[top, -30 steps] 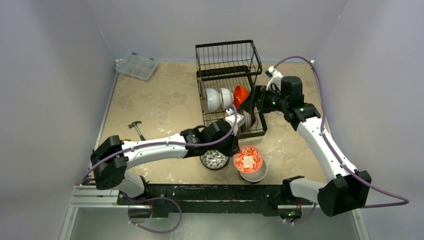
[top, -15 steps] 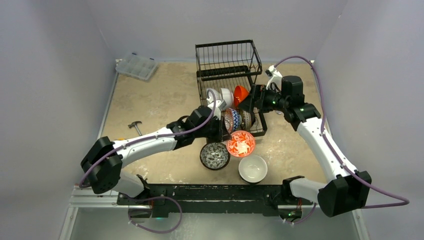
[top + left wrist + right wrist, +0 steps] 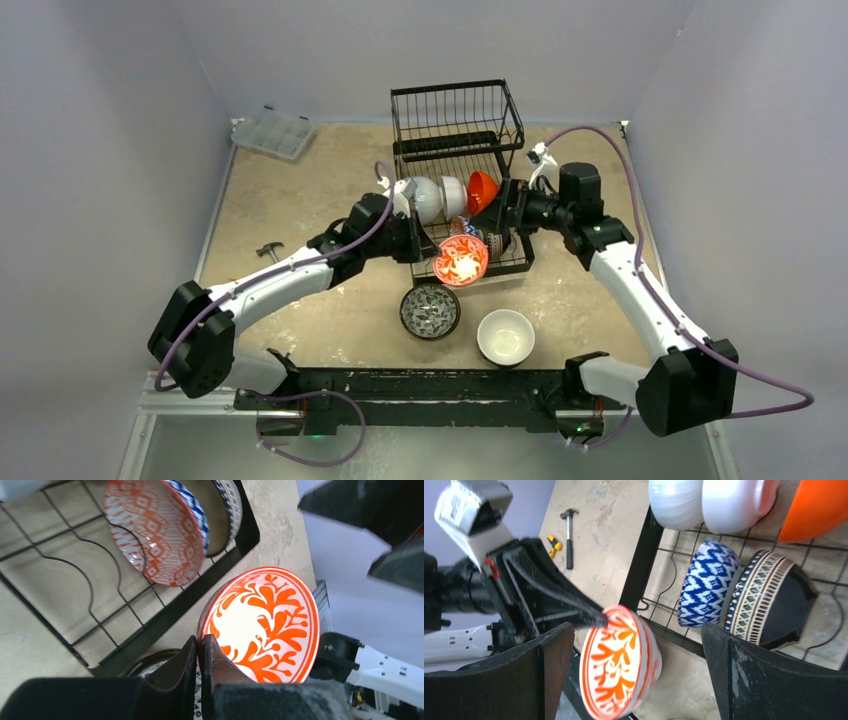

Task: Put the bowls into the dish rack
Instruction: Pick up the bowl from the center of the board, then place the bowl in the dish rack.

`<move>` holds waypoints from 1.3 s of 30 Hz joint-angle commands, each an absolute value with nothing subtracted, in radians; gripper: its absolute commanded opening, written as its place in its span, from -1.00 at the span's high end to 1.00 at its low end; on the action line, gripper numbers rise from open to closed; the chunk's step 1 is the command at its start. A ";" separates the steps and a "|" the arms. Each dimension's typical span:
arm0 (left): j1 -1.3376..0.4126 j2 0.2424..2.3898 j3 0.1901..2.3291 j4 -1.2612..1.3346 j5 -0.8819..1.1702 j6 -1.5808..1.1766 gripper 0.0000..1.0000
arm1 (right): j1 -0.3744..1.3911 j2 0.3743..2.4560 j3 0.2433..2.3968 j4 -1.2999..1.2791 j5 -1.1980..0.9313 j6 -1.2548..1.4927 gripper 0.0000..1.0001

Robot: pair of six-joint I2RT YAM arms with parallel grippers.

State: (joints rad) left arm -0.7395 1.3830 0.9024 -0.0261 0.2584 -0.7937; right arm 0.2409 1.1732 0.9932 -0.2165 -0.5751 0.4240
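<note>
Currently, eight bowls are visible. Five stand on edge in the dish rack (image 3: 458,146): two white bowls (image 3: 675,500), one orange bowl (image 3: 819,507), one blue-patterned bowl (image 3: 706,582) and one tan-banded bowl (image 3: 769,600). The left gripper (image 3: 202,647) has its jaws pinched tight on the rim of one red floral bowl (image 3: 265,625), held tilted at the rack's near rim. The right gripper (image 3: 636,630) hovers over the right part of the rack, jaws spread wide, holding nothing. Two bowls sit on the counter (image 3: 300,200) near the arm bases: one dark speckled bowl (image 3: 430,311) and one plain white bowl (image 3: 505,336). One clear compartment box (image 3: 272,132) and one hammer (image 3: 270,250) lie well apart at left.
</note>
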 commanded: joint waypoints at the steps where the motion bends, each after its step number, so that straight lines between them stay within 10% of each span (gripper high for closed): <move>1: -0.667 1.323 0.896 0.060 0.306 -0.851 1.00 | 0.239 1.185 0.931 -0.078 -0.679 0.508 -0.96; 18: -0.546 1.328 0.901 0.117 0.419 -0.872 1.00 | 0.419 1.295 0.854 0.258 -0.715 0.727 -0.85; 28: -0.546 1.385 0.939 -0.034 0.397 -0.765 1.00 | 0.435 1.338 0.986 0.059 -0.605 0.583 0.53; 39: -0.553 1.479 1.027 -0.136 0.456 -0.684 0.12 | 0.446 1.336 1.071 -0.080 -0.524 0.500 0.80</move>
State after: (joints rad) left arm -0.5503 1.4342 0.9867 -0.0406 0.4446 -0.7567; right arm 0.4267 1.3884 0.9634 -0.1352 -0.4564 0.5076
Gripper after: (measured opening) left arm 0.364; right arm 0.156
